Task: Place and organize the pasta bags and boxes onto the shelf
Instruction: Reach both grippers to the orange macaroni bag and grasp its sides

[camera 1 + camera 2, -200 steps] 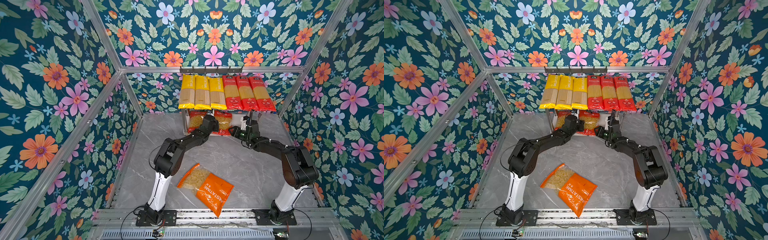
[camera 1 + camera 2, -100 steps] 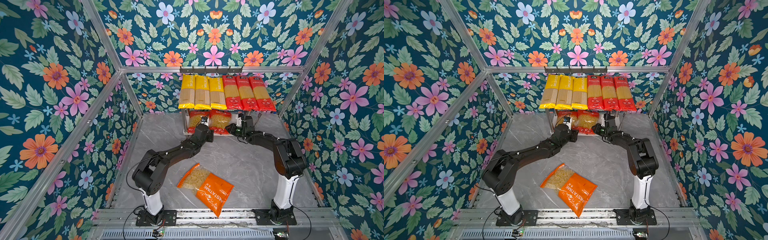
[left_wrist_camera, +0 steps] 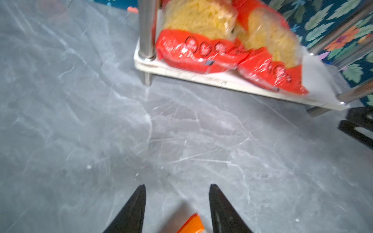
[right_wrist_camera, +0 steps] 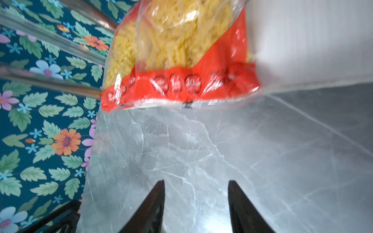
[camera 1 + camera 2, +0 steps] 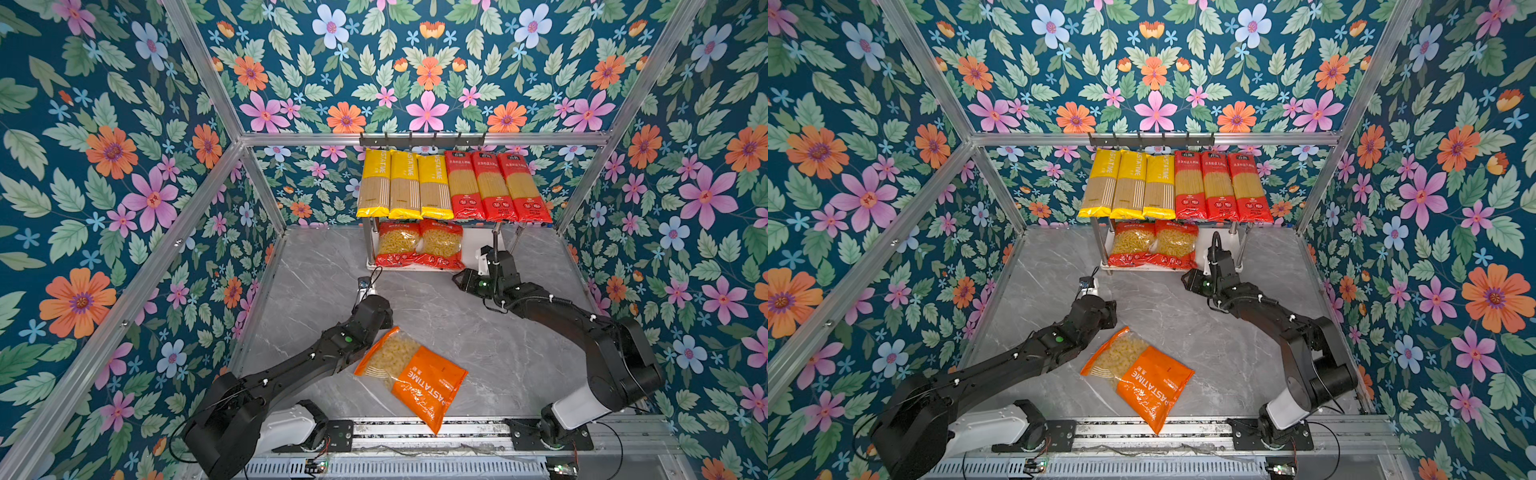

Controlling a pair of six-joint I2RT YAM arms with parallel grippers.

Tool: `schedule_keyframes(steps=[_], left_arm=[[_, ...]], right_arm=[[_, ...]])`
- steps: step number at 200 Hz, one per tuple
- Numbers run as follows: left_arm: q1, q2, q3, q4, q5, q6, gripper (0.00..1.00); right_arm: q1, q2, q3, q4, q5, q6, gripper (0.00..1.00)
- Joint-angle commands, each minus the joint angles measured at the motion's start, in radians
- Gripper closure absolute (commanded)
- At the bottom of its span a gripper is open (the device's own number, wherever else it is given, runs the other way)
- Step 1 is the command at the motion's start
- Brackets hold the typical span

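The shelf [image 5: 478,249] stands at the back of the table. Its top board carries three long yellow packs [image 5: 405,187] and three long red spaghetti packs [image 5: 494,187]. Two squat red macaroni bags [image 5: 399,249] [image 5: 442,247] lie side by side on the lower board. An orange macaroni bag [image 5: 415,374] lies flat on the table near the front. My left gripper [image 5: 380,311] [image 3: 177,185] hovers open over that bag's far corner [image 3: 192,224], holding nothing. My right gripper [image 5: 461,280] [image 4: 195,182] is open and empty in front of the shelf, facing a red bag [image 4: 181,60].
A black hook rail [image 5: 422,139] hangs on the back wall above the shelf. Aluminium frame posts [image 5: 266,195] and floral walls close in the sides and back. The arms' base rail [image 5: 415,432] runs along the front edge. The lower board's right part is bare.
Both grippers have drawn back from the shelf's lower board. The left one came far forward to the orange bag; the right one backed off a little. The two red bags stay on the board.
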Motion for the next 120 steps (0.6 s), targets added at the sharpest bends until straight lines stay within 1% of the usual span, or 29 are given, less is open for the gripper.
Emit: schedule_keyframes(steps=[1,6,14,33,48,63,86,102,120], left_arm=[[-0.087,-0.042,-0.028,-0.133,-0.143,-0.175,0.44],[-0.125,-0.047,-0.034,-0.147,-0.176,-0.202,0.43],[-0.182,-0.047,-0.046,-0.167,-0.198,-0.256,0.42],[-0.296,-0.024,-0.068,-0.191,-0.194,-0.377,0.41],[-0.383,0.001,-0.061,-0.231,-0.205,-0.459,0.39],[-0.461,0.019,-0.043,-0.273,-0.216,-0.522,0.38],[-0.559,0.039,-0.027,-0.335,-0.198,-0.605,0.37],[-0.602,0.043,-0.040,-0.367,-0.169,-0.647,0.36],[-0.648,0.059,-0.064,-0.426,-0.152,-0.736,0.36]], right_arm=[[0.110,-0.045,-0.053,-0.088,0.081,-0.020,0.48],[0.138,-0.052,-0.063,-0.107,0.094,-0.020,0.48],[0.175,-0.062,-0.078,-0.128,0.105,-0.018,0.48],[0.241,-0.085,-0.117,-0.142,0.083,0.007,0.48],[0.269,-0.100,-0.141,-0.147,0.052,0.022,0.47],[0.273,-0.101,-0.159,-0.143,-0.007,0.031,0.45],[0.288,-0.073,-0.159,-0.148,-0.097,0.014,0.41],[0.288,-0.034,-0.145,-0.149,-0.184,-0.036,0.38],[0.288,0.034,-0.089,-0.194,-0.235,-0.103,0.36]])
